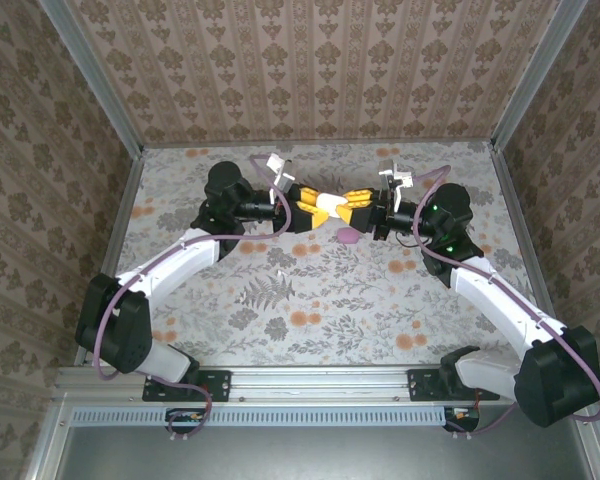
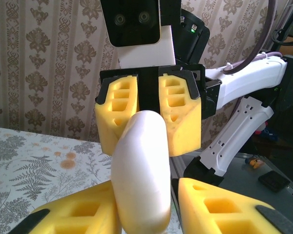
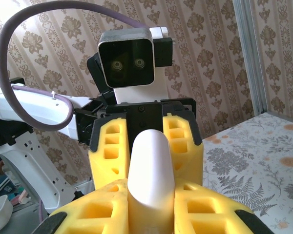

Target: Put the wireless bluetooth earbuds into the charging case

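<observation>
The white rounded charging case (image 1: 327, 205) is held in the air over the middle of the table, between both grippers, which meet tip to tip. My right gripper (image 1: 343, 206) is shut on the charging case (image 3: 151, 161), and its yellow fingers (image 3: 205, 204) press both sides of it. My left gripper (image 2: 146, 207) reaches around the other end of the case (image 2: 141, 170). One finger (image 2: 83, 212) touches it and a narrow dark gap remains at the other finger (image 2: 219, 204), so this gripper is open. The earbuds are hidden from me.
A small purple-pink object (image 1: 348, 235) lies on the floral tabletop (image 1: 310, 300) just below the grippers. Patterned walls (image 1: 310, 60) enclose the table on three sides, with metal frame posts (image 1: 525, 70) at the back corners. A metal rail (image 1: 310, 382) runs along the near edge.
</observation>
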Robot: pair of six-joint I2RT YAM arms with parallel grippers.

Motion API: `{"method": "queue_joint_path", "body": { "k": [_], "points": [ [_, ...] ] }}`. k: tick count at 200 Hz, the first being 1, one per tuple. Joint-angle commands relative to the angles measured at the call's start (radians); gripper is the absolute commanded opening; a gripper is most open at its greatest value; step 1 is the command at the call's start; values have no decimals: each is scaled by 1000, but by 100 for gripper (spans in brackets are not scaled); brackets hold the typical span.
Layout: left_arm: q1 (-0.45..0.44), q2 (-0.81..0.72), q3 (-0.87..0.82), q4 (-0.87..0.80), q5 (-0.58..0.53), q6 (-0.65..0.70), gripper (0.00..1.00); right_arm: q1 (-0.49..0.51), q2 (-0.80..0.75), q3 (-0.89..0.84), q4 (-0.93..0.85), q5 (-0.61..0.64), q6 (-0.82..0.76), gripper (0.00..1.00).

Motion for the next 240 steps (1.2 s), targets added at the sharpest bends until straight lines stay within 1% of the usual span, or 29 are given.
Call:
{"method": "queue_joint_path", "body": {
  "k": [1,38,67,106,125,135,147,154,169,179,184,201,212,226,240],
  "points": [
    [-5,10,38,-12,25,0,34,10,6,5,36,11,-30,22],
    [-5,11,46,-16,16,1,36,13,9,3,25,28,-41,22],
    [-6,11,45,-20,20,3,35,15,9,4,21,31,-43,23],
    [-8,15,51,-42,24,19,22,15,9,7,-5,44,-54,25],
    [-8,14,51,-51,20,30,18,15,7,7,-22,59,-61,28],
    [-7,8,52,-62,11,42,18,16,5,7,-38,71,-69,29],
    [-6,1,49,-79,-8,63,17,16,-1,7,-64,90,-80,33],
    [-5,-5,44,-87,-18,78,16,14,-8,8,-91,109,-86,38],
    [-1,-22,32,-104,-58,111,14,16,-31,10,-144,148,-93,43],
    [4,-37,17,-111,-94,136,14,15,-47,15,-188,178,-91,51],
    [7,-47,5,-116,-118,152,12,14,-58,20,-217,197,-90,55],
    [14,-84,-35,-121,-212,206,11,13,-91,49,-346,276,-59,65],
    [15,-107,-65,-118,-275,243,11,9,-99,84,-429,311,-30,67],
    [14,-133,-99,-111,-343,286,10,6,-98,120,-496,291,2,70],
    [14,-148,-123,-89,-378,299,10,6,-90,151,-537,266,28,73]
  ]
}}
